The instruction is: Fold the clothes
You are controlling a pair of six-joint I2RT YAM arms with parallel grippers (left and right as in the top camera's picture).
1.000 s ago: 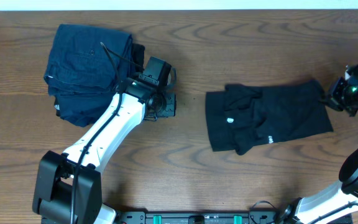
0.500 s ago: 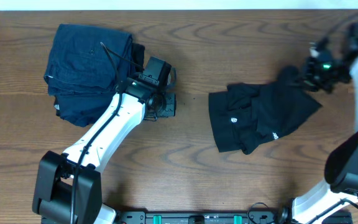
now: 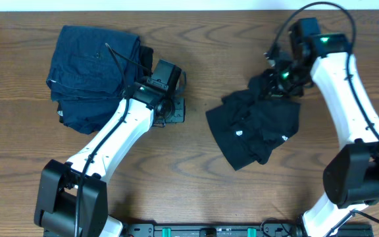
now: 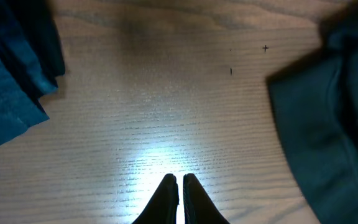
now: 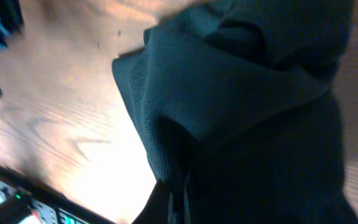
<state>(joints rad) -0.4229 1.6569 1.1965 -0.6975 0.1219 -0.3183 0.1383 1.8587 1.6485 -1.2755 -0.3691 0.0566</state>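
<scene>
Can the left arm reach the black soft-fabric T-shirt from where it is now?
Probably yes. Only bare wooden table lies between the left gripper and the black soft-fabric T-shirt, and nothing blocks the way. Its shut jaws would need opening first.

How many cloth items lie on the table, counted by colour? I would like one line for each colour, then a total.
Black T-shirt: 1
Dark blue folded stack: 1 (the pieces inside it cannot be counted)
Total: 2
</scene>
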